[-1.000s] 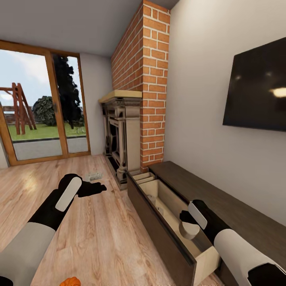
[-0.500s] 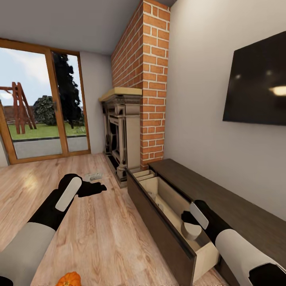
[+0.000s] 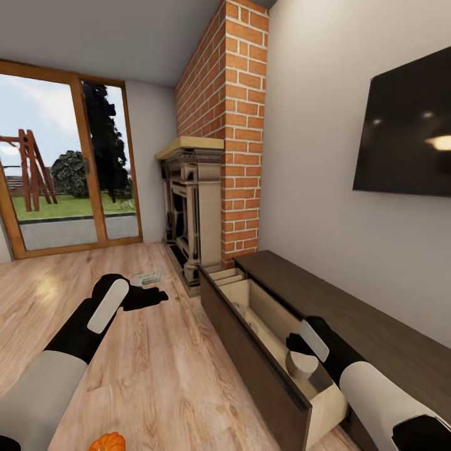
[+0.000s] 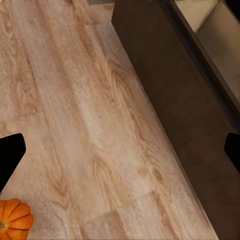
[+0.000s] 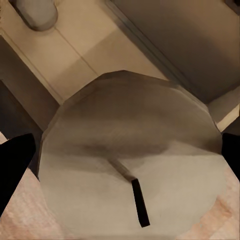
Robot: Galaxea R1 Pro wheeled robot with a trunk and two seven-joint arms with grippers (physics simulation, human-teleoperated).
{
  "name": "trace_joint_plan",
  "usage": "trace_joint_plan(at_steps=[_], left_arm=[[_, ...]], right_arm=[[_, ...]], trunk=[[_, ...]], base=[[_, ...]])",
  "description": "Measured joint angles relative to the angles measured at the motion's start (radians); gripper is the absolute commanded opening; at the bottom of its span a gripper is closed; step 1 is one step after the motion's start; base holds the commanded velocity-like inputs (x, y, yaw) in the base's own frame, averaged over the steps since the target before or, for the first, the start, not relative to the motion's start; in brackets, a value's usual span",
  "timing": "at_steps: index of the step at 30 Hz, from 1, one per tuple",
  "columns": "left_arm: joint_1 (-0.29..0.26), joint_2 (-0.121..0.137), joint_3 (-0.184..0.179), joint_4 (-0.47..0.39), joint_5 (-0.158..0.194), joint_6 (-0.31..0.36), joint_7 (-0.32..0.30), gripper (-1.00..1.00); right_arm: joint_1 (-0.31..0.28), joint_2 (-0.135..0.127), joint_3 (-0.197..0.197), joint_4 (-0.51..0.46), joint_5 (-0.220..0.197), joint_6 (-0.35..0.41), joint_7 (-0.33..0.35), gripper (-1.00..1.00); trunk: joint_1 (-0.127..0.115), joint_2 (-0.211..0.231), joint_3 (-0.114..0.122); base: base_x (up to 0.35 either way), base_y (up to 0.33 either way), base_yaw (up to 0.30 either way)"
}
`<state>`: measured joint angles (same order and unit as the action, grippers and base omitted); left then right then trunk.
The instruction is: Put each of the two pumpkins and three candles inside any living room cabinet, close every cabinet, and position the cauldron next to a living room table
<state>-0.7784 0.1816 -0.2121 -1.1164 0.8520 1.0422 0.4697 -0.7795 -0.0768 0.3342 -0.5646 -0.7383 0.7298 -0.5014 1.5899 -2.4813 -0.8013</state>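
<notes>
Overhead, right fingers (image 3: 299, 358) grip a candle (image 5: 130, 165), seemingly wicked up close

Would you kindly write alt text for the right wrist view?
A pale grey cylindrical candle with a short dark wick is seen end-on, held between the right gripper's black fingertips over the open beige wooden drawer. Another grey candle lies inside.

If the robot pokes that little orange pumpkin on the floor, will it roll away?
Probably a little. The pumpkin looks round, and the wood floor is smooth and bare, so a poke could send it rolling. Its ribs and flattish shape might make it wobble and stop soon. It looks stiff, not squishy.
</notes>
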Motion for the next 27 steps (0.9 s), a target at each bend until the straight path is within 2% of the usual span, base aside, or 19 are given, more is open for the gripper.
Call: trace_joint_plan(at_steps=[16,23,27], left_arm=[[0.000,-0.001,0.000,0.000,0.000,0.000,0.000,1.00],[0.000,0.000,-0.001,-0.005,0.000,0.000,0.000,1.00],[0.000,0.000,-0.001,-0.037,-0.001,0.000,0.001,1.00]], right_arm=[[0.000,0.000,0.001,0.000,0.000,-0.022,0.001,-1.00],[0.000,0.000,0.002,0.000,0.000,-0.023,0.001,-1.00],[0.000,0.000,0.002,0.000,0.000,-0.023,0.001,-1.00]], trunk=[[0.000,0.000,0.000],[0.000,0.000,0.000],[0.000,0.000,0.000]], base=[[0.142,0.000,0.000],[0.035,0.000,0.000],[0.005,0.000,0.000]])
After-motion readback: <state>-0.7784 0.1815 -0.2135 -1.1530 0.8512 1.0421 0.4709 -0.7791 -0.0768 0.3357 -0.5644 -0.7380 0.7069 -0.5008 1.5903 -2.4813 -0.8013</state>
